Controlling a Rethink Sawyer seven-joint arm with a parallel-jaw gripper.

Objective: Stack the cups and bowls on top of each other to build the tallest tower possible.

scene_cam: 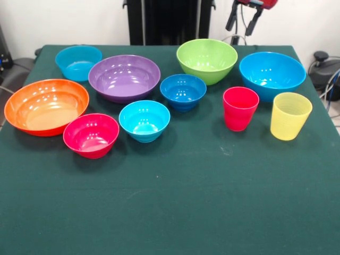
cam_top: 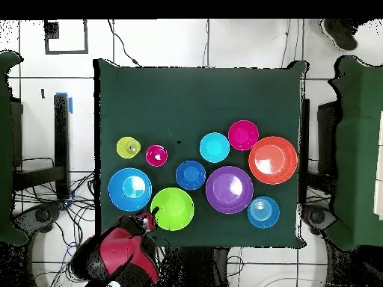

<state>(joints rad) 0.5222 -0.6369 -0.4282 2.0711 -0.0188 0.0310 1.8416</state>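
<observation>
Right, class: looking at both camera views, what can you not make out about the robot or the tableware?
- Gripper: front view, cut off by the top edge; the fingers are visibly open.
- Gripper, overhead view: tucked under the red arm.
- Far outer wall of the purple bowl: front view, hidden by its own rim.

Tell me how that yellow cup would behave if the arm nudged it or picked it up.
The yellow cup stands upright on a base narrower than its rim, so a high push would probably tip it. It looks like thin translucent plastic, likely light and a bit flexible. Its tapered wall might slip upward out of a squeeze.
</observation>
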